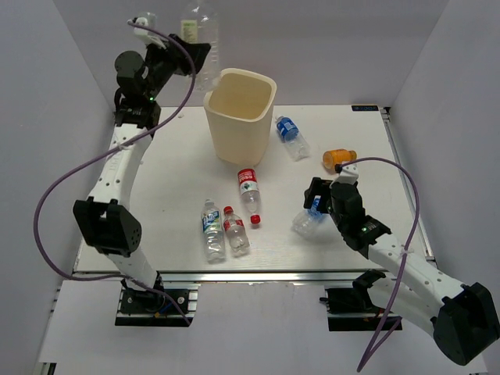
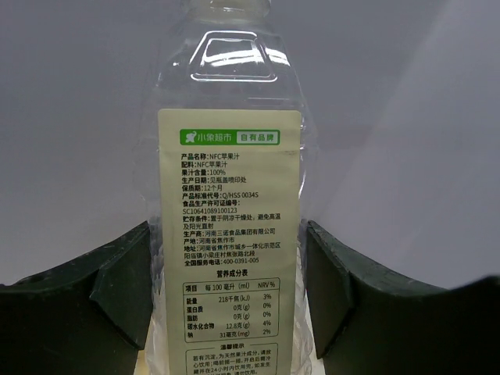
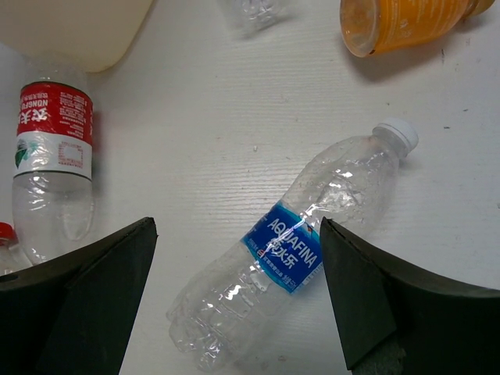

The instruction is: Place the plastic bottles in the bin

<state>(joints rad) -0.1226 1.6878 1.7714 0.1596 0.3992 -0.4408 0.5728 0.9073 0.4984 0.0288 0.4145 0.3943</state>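
My left gripper (image 1: 195, 59) is raised at the back left, just left of the cream bin (image 1: 234, 139). It is shut on a clear bottle with a pale green label (image 1: 197, 35), which fills the left wrist view (image 2: 229, 195) between both fingers (image 2: 117, 289). My right gripper (image 1: 315, 203) is open just above a crushed blue-label bottle (image 1: 305, 222) lying on the table. In the right wrist view that bottle (image 3: 285, 254) lies diagonally between the spread fingers (image 3: 367, 297), untouched.
A blue-label bottle (image 1: 289, 135) and an orange bottle (image 1: 339, 158) lie right of the bin. A red-label bottle (image 1: 249, 191) lies in front of it. Another red-label bottle (image 1: 235, 230) and a green-white one (image 1: 212, 231) lie near the front edge.
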